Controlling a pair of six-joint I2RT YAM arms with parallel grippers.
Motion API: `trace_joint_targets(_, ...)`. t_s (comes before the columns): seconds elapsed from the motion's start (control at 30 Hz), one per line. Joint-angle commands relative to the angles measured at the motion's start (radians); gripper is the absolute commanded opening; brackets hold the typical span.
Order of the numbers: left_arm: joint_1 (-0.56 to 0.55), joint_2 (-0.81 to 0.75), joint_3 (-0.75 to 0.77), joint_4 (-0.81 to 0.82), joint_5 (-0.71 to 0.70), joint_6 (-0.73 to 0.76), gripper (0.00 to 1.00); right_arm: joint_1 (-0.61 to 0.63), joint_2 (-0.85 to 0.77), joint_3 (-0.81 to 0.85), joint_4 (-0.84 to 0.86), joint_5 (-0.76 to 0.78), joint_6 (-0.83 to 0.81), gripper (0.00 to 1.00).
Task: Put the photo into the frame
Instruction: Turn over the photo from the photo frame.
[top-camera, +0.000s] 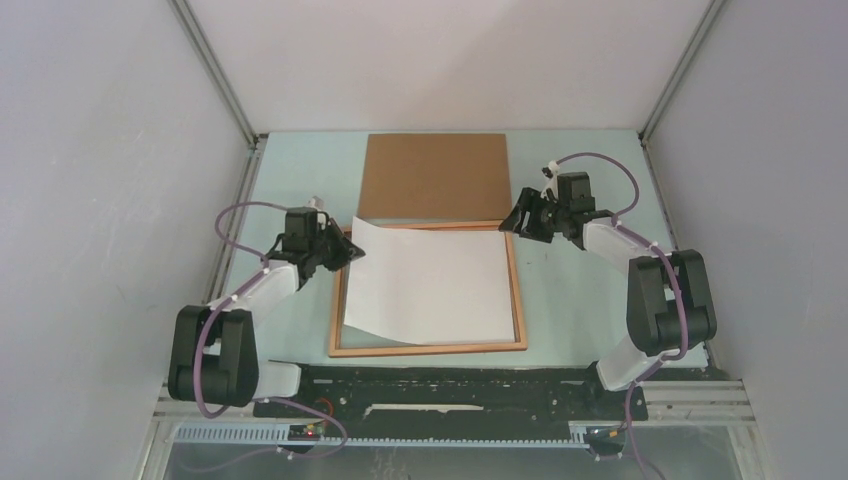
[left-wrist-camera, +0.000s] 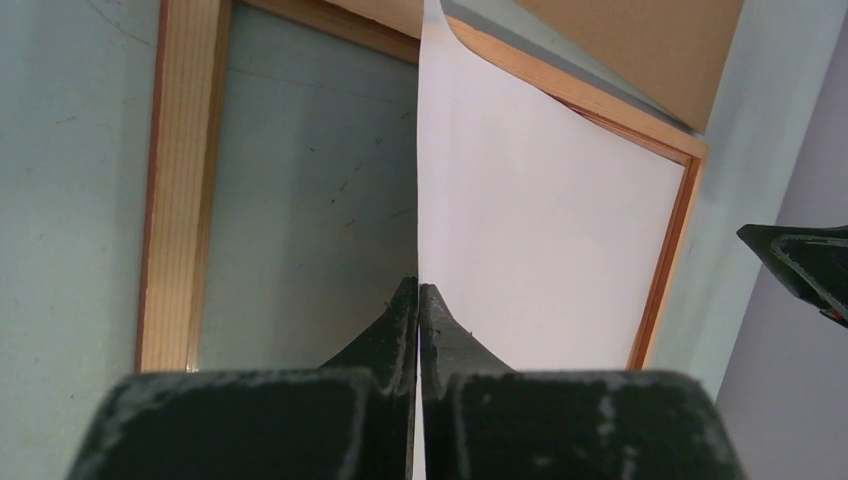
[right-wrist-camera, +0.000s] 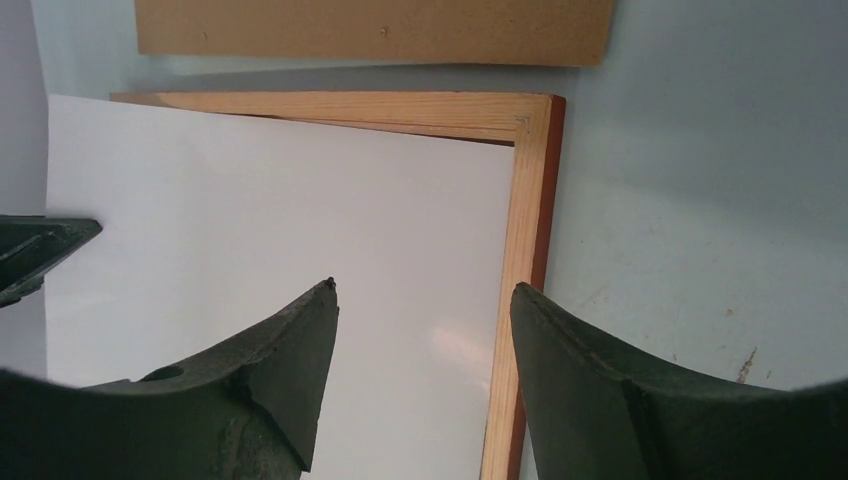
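Most of the photo already lies white side up inside the frame, with its right and near edges close along the wooden rim. Only the left side is raised, curling up over the frame's far left corner and leaving bare pane showing beneath it in the left wrist view. The left claw pinches that raised side, its jaws pressed flat together on the sheet's edge. The right claw hangs over the frame's far right corner with its jaws spread wide and nothing between them; I cannot tell whether it touches the paper. Beyond the frame, a brown backing board lies flat on the table, its near edge just beside the far rim. By my reading the task is nearly done. What remains is to lower the lifted side inside the rim, let it go, and see that the sheet settles flat without riding up on the wood.
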Motion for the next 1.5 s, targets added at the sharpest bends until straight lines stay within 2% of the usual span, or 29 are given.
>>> trace_joint_targets(0.0, 0.006, -0.055, -0.051, 0.099, -0.034, -0.058, 0.00, -0.005, -0.005, -0.003, 0.044, -0.023, 0.011, 0.71)
trace_joint_targets(0.07, 0.004, -0.087, -0.081, 0.104, -0.066, -0.064, 0.00, -0.007, -0.004, -0.003, 0.044, -0.025, 0.011, 0.71)
trace_joint_targets(0.17, 0.004, -0.122, -0.136, 0.197, -0.073, -0.106, 0.00, -0.010, -0.004, -0.003, 0.045, -0.028, 0.013, 0.71)
trace_joint_targets(0.33, -0.025, -0.106, -0.159, 0.237, -0.085, -0.137, 0.00, -0.011, -0.005, -0.007, 0.046, -0.023, 0.016, 0.71)
trace_joint_targets(0.77, -0.065, -0.066, -0.144, 0.235, -0.060, -0.140, 0.00, -0.016, -0.001, -0.011, 0.052, -0.032, 0.021, 0.70)
trace_joint_targets(0.87, -0.067, -0.070, -0.135, 0.192, -0.073, -0.130, 0.00, -0.017, -0.001, -0.011, 0.053, -0.035, 0.021, 0.70)
trace_joint_targets(0.97, -0.069, -0.065, -0.073, 0.027, -0.149, -0.092, 0.00, -0.020, 0.003, -0.011, 0.055, -0.041, 0.022, 0.70)
trace_joint_targets(1.03, -0.072, -0.062, -0.035, -0.070, -0.190, -0.066, 0.07, -0.022, 0.004, -0.010, 0.055, -0.045, 0.023, 0.70)
trace_joint_targets(1.17, -0.075, -0.048, 0.034, -0.180, -0.246, -0.011, 0.26, -0.025, 0.009, -0.011, 0.058, -0.053, 0.024, 0.69)
trace_joint_targets(1.37, -0.080, -0.037, 0.092, -0.238, -0.293, 0.069, 0.66, -0.030, 0.013, -0.011, 0.060, -0.061, 0.027, 0.69)
trace_joint_targets(1.47, -0.084, -0.003, 0.147, -0.280, -0.292, 0.097, 0.72, -0.031, 0.015, -0.011, 0.061, -0.065, 0.028, 0.68)
